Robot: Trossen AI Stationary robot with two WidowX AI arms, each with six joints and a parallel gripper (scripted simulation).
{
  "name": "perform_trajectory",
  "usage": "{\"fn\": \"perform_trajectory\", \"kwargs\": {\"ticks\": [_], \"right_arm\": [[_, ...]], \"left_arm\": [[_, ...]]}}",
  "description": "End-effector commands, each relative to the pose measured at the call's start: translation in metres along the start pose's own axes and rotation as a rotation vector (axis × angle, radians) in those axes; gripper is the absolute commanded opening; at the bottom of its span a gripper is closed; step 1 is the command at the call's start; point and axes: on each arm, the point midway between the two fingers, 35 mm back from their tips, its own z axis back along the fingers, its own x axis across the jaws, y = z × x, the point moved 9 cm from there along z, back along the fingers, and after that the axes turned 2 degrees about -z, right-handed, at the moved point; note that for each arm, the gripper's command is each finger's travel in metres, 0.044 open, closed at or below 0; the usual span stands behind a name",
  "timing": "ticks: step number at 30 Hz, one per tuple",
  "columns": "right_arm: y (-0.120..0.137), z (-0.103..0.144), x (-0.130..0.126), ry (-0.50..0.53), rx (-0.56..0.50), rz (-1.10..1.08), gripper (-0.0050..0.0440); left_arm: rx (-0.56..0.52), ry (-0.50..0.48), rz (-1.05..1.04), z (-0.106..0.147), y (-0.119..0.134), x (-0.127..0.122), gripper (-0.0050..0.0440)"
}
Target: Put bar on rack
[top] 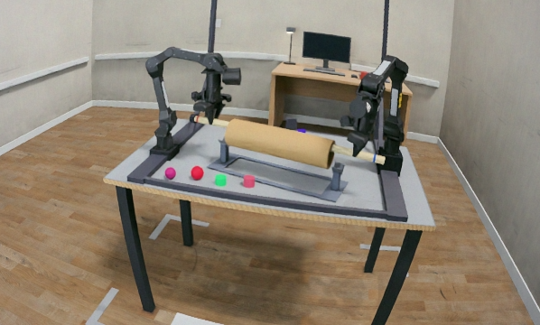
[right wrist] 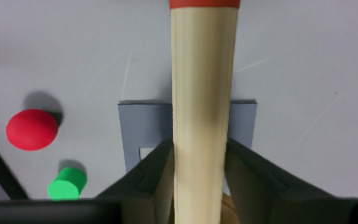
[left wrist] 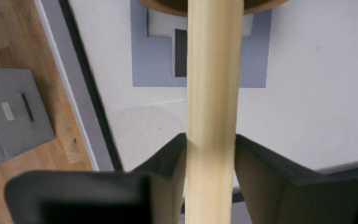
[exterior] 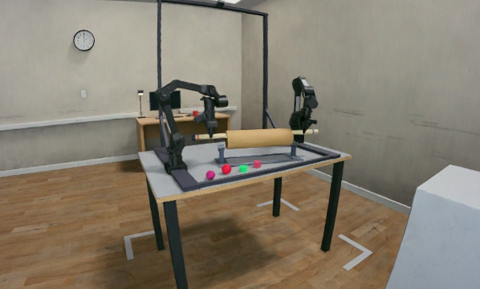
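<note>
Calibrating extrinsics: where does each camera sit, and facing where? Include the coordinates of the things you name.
Top: raised, ball side of table (top: 116, 173) (exterior: 156, 177) (left wrist: 300, 125) (right wrist: 300, 165), facing desk (top: 276, 97) (exterior: 141, 138); both arms.
Exterior: same side, nearer right arm (top: 162, 97) (exterior: 169, 120), angled across table; both arms.
Left wrist: above left gripper (top: 359, 146) (exterior: 303, 129) (left wrist: 211, 145), looking down at bar (top: 343, 151) (exterior: 220, 136) (left wrist: 212, 75) (right wrist: 202, 75); fingers.
Right wrist: above right gripper (top: 212, 118) (exterior: 211, 134) (right wrist: 200, 150), looking down, bar's red-banded end; fingers.
Both wrists share bar, rack (top: 336, 178) (exterior: 221, 153) (left wrist: 152, 72) (right wrist: 140, 122).

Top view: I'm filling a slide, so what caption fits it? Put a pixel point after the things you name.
Two end effectors (top: 211, 121) (top: 357, 153) grip a bar (top: 213, 122) carrying a paper roll (top: 279, 142) above the grey rack (top: 336, 181), near four small coloured pieces.

Beige walls, wooden floor, desk, monitor
</note>
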Motion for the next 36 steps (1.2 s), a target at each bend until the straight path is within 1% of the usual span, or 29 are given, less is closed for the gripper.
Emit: {"fn": "perform_trajectory", "kwargs": {"ticks": [1, 4, 6, 11, 12, 14, 15, 16, 19, 28, 29, 31, 32, 36], "right_arm": [[-0.003, 0.0, -0.001, 0.016, 0.019, 0.005, 0.005], [-0.003, -0.003, -0.001, 0.015, 0.019, 0.004, 0.005], [-0.003, -0.006, -0.001, 0.014, 0.017, 0.004, 0.005], [-0.002, -0.015, -0.001, 0.01, 0.007, 0.005, 0.005], [-0.001, -0.008, -0.001, 0.016, 0.022, 0.005, 0.005], [-0.001, -0.008, -0.001, 0.016, 0.022, 0.005, 0.005], [-0.002, -0.016, -0.001, 0.011, 0.01, 0.005, 0.005], [-0.001, -0.02, -0.001, 0.008, 0.002, 0.005, 0.005], [-0.003, -0.02, -0.001, 0.014, 0.018, 0.006, 0.005], [-0.002, -0.034, -0.001, 0.009, 0.007, 0.006, 0.005], [-0.001, -0.027, -0.001, 0.016, 0.024, 0.006, 0.005], [-0.001, -0.027, -0.001, 0.016, 0.024, 0.006, 0.005], [-0.002, -0.037, -0.001, 0.007, 0.003, 0.005, 0.005], [-0.002, -0.041, -0.001, 0.011, 0.011, 0.006, 0.005]], "left_arm": [[0.008, -0.007, 0.01, -0.005, 0.003, 0.001, 0.005], [0.003, -0.033, 0.006, 0.0, 0.003, 0.001, 0.005], [0.008, -0.011, 0.01, -0.009, 0.004, 0.001, 0.005], [0.008, -0.017, 0.009, -0.014, 0.005, 0.001, 0.005], [0.001, -0.047, 0.004, -0.003, 0.003, 0.002, 0.005], [0.001, -0.047, 0.004, -0.003, 0.003, 0.002, 0.005], [0.007, -0.017, 0.009, -0.016, 0.005, 0.0, 0.005], [0.009, -0.009, 0.01, -0.02, 0.006, 0.001, 0.005], [0.008, -0.012, 0.01, -0.023, 0.006, 0.001, 0.005], [0.008, -0.015, 0.01, -0.033, 0.008, 0.001, 0.005], [0.001, -0.046, 0.005, -0.022, 0.006, 0.002, 0.005], [0.001, -0.046, 0.005, -0.022, 0.006, 0.002, 0.005], [0.008, -0.012, 0.011, -0.036, 0.009, 0.001, 0.005], [0.008, -0.012, 0.011, -0.041, 0.01, 0.001, 0.005]]}}
